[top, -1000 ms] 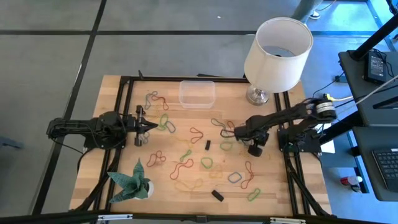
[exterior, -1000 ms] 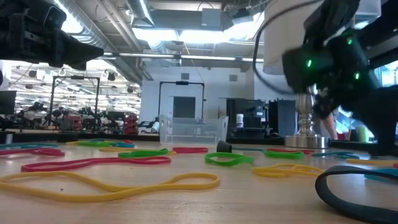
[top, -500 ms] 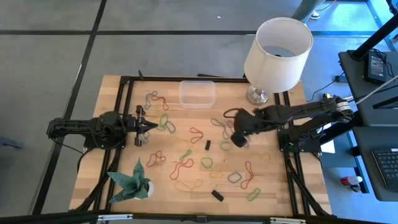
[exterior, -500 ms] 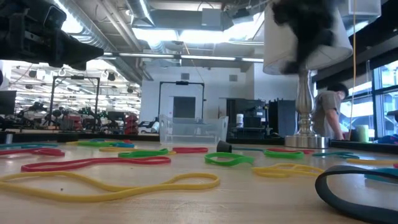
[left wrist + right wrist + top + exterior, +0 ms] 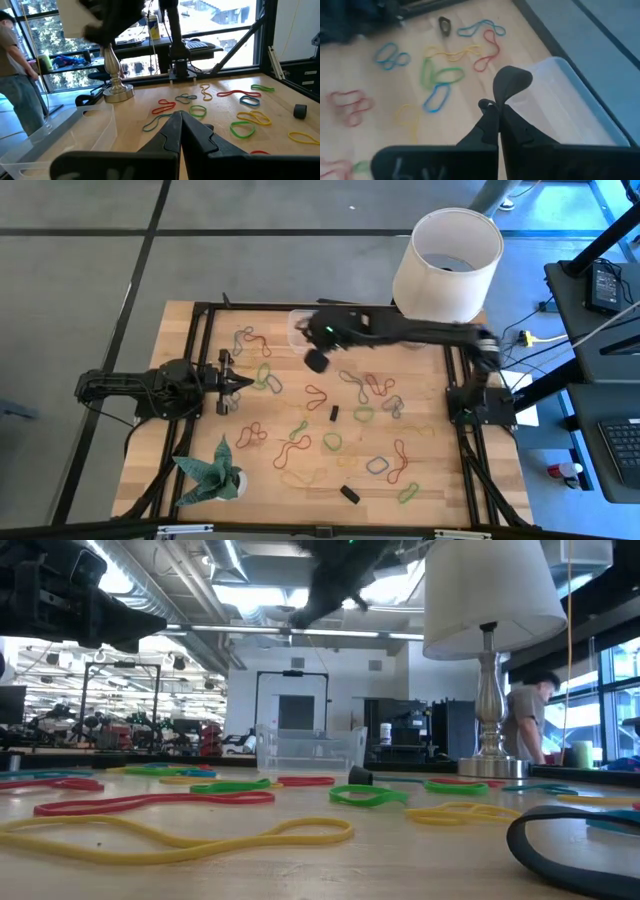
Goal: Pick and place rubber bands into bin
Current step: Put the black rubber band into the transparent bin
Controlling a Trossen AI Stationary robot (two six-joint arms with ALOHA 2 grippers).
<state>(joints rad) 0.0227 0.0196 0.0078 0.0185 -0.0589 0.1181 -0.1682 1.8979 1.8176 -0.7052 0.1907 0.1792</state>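
Observation:
Many coloured rubber bands (image 5: pixel 330 442) lie flat and scattered on the wooden table. The clear bin (image 5: pixel 296 320) stands at the far middle and also shows in the low view (image 5: pixel 310 752). My right gripper (image 5: pixel 303 330) hovers high by the bin's near left part, shut on a dark grey rubber band (image 5: pixel 511 82). In the right wrist view the bin (image 5: pixel 560 105) lies just beside the fingers. My left gripper (image 5: pixel 243 383) waits shut at the table's left, holding nothing, its fingers (image 5: pixel 179 120) level. My right gripper pinches the dark grey band at one end of its loop (image 5: pixel 490 106) between its two fingertips. The fingers slant down toward the table's left. The rest of the loop sticks out past the tips, lifted clear of table and bin.
A white lampshade on a metal stand (image 5: pixel 447 265) stands at the far right, close to my right arm. A green paper plant (image 5: pixel 212 470) sits near left. Small black blocks (image 5: pixel 349 493) (image 5: pixel 334 413) lie among the bands. A person stands beyond the table (image 5: pixel 525 720).
My right gripper has risen from the table's right middle and swung toward the far edge and left to the bin, tipping from steeply down to a shallower slant. It has stayed shut. The dark band has gone with it, lifted clear of the table.

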